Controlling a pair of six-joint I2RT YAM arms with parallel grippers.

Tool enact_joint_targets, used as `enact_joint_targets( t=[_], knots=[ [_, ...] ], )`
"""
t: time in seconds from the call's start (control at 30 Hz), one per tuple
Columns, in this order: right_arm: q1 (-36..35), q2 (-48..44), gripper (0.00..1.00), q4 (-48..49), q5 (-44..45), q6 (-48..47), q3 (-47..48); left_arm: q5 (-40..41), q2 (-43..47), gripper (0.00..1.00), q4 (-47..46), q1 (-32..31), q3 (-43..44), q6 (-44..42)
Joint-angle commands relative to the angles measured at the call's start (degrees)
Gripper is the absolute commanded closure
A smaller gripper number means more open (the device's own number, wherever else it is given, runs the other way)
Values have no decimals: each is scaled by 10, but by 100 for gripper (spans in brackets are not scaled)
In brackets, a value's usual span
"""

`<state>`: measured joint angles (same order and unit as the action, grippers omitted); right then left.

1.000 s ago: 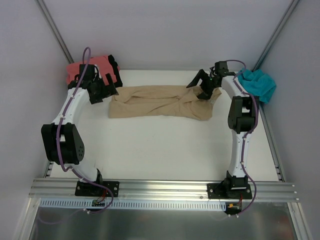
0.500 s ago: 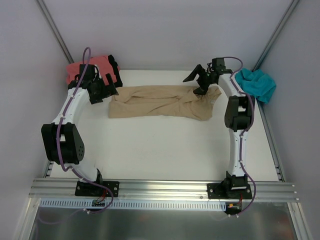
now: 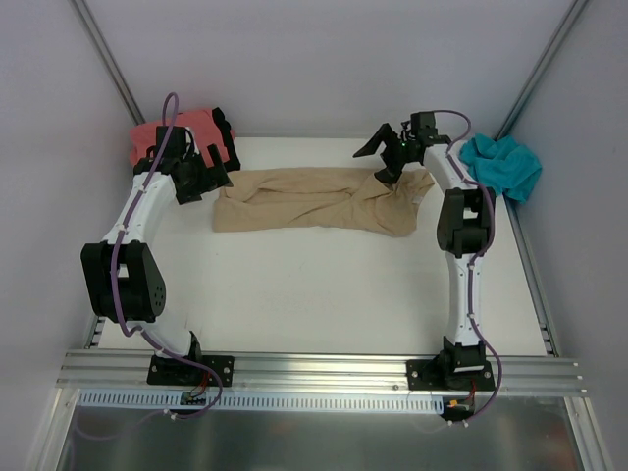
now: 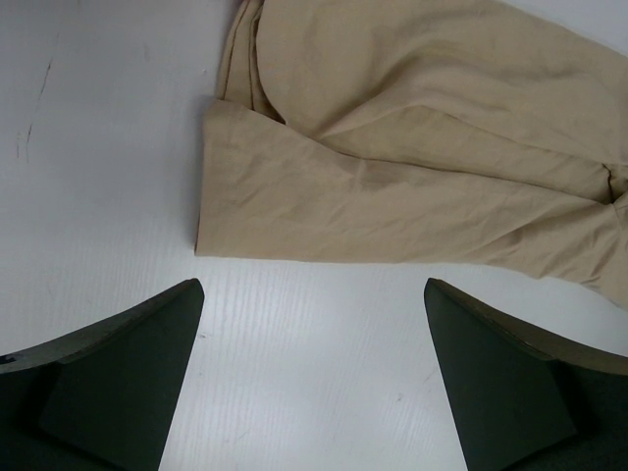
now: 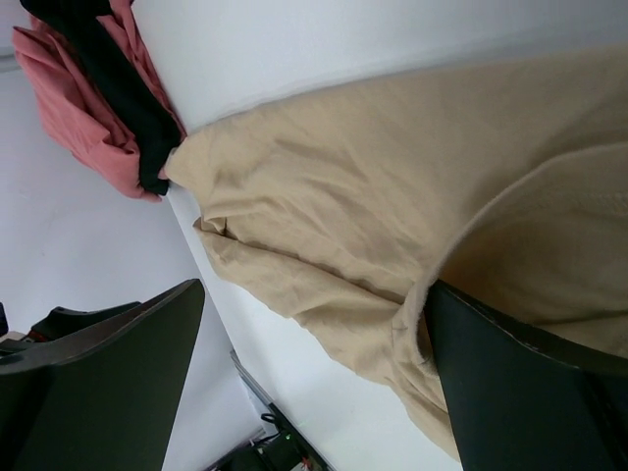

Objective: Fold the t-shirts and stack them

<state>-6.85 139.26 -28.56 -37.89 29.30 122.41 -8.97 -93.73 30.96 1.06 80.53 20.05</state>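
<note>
the tan t-shirt [image 3: 314, 201] is lying crumpled along the far side of the worktop [image 3: 314, 294]. the left jaws are standing apart near its left end, and the right jaws are standing apart at its right end with one finger tucked into a raised fold, gripping nothing.

Table [image 3: 324, 294]: tan t-shirt [image 3: 314, 199] mid-back; coral-pink t-shirt [image 3: 149, 135], black t-shirt [image 3: 225, 137] far-left; teal t-shirt [image 3: 505, 165] far-right.

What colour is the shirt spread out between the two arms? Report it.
The t-shirt is plain tan-beige; the left wrist view shows it best.
</note>
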Motion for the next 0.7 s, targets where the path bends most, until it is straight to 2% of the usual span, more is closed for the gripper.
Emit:
enact_joint_targets(
  t=[0.0,0.2,0.43,0.67],
  knots=[
    [-5,20,1,22,-17,24,50,-2,0,1,9,-5,12,-15],
    [-5,45,0,98,-43,72,49,-3,0,1,10,-6,11,-19],
    [-10,90,1,253,-92,151,49,-7,0,1,12,-5,8,-22],
    [-15,139,1,306,-133,196,100,-17,-5,1,9,-5,8,-18]
  ],
)
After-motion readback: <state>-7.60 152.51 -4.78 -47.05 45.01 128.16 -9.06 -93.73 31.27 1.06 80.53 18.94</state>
